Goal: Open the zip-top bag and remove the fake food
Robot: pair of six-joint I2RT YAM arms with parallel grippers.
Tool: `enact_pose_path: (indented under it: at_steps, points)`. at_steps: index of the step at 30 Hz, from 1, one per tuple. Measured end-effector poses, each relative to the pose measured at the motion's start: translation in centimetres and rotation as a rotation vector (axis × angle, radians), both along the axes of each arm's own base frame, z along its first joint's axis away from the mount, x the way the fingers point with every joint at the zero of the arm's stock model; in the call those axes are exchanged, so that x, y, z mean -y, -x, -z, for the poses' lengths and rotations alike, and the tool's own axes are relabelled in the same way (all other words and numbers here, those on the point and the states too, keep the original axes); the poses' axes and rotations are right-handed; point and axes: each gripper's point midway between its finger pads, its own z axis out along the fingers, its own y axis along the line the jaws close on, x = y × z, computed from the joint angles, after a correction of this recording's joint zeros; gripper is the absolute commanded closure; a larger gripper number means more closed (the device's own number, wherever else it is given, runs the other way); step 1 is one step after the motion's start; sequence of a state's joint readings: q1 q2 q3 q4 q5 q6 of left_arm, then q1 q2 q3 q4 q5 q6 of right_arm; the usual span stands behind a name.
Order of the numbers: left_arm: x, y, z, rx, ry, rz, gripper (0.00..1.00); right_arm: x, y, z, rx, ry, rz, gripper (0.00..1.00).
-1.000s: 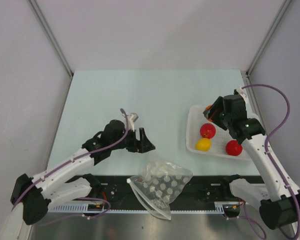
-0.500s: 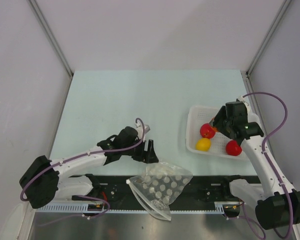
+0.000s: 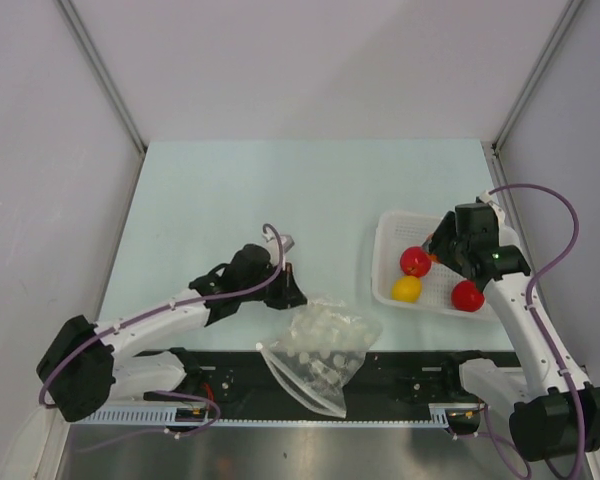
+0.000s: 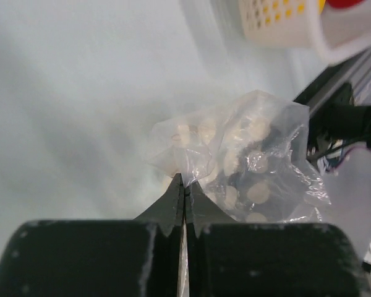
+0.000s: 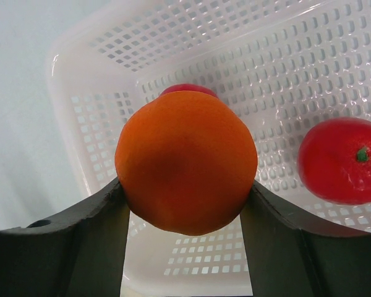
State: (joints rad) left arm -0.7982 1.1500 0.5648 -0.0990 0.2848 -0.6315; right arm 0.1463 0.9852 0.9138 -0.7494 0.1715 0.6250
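Left wrist view: left gripper [image 4: 183, 185] pinches the zip-top bag [image 4: 253, 154] edge, jaws closed. Right wrist view: right gripper [image 5: 185, 189] clamps orange toy fruit [image 5: 185, 158] over white basket [image 5: 284, 55].

A white perforated plastic basket [image 3: 381, 262] sits slightly askew on the right side of a pale mint-green table [image 3: 280, 190], close to the right-hand wall. Seen close up from the right wrist, its floor and walls carry rows of small square holes under a smooth, glossy rim. Pale grey wall panels [image 3: 310, 60] enclose the table on three sides, joined at slanting aluminium posts [image 3: 100, 75]. A black rail [image 3: 400, 362] runs along the near edge, with a brushed metal surface [image 3: 380, 455] in front of it.
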Motion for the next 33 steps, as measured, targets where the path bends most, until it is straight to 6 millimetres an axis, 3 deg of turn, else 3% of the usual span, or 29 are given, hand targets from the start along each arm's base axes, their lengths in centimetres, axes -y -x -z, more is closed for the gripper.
enact_pose_path:
  at_steps: [3,7,9,12,13,15,16,18,21,22,25,29,33]
  points:
    - [-0.7,-3.2,-2.8,0.078,0.021,-0.092,1.0,0.3,-0.1,0.4,-0.015,0.015,0.01,0.62]
    - [-3.7,-8.8,-6.3,0.176,0.048,-0.267,1.0,1.2,-0.1,1.3,-0.043,0.036,0.05,0.6]
    - [-5.3,-11.2,-7.0,0.197,0.042,-0.341,1.0,1.7,0.1,2.4,-0.071,0.034,0.078,0.59]
    - [-7.0,-14.4,-7.0,0.192,0.018,-0.417,0.98,2.0,0.8,4.3,-0.121,0.022,0.101,0.47]
    - [-7.4,-15.4,-6.6,0.183,0.004,-0.432,0.8,2.1,1.2,5.1,-0.139,0.017,0.106,0.36]
    - [-7.9,-16.6,-5.3,0.155,-0.04,-0.449,0.56,2.1,2.0,6.5,-0.172,0.01,0.115,0.3]
    - [-8.1,-17.0,-4.8,0.146,-0.065,-0.454,0.39,2.0,2.4,7.1,-0.188,0.007,0.114,0.23]
    - [-8.5,-17.3,-4.2,0.14,-0.107,-0.465,0.23,1.9,3.1,8.2,-0.216,0.001,0.115,0.19]
    - [-9.3,-17.3,-5.0,0.163,-0.136,-0.487,0.19,1.8,3.7,8.9,-0.239,-0.005,0.11,0.09]
    - [-9.5,-17.3,-5.7,0.18,-0.139,-0.493,0.19,1.7,3.7,8.9,-0.24,-0.006,0.107,0.0]
    - [-9.6,-16.6,-8.5,0.248,-0.131,-0.499,0.18,1.1,3.8,8.8,-0.234,0.001,0.081,0.0]
    - [-7.7,-13.3,-13.1,0.364,-0.067,-0.43,0.16,-1.0,4.2,8.0,-0.214,0.019,-0.009,0.0]
    - [-5.3,-8.0,-17.5,0.465,0.09,-0.303,0.12,-4.4,4.5,5.0,-0.122,0.019,-0.15,0.0]
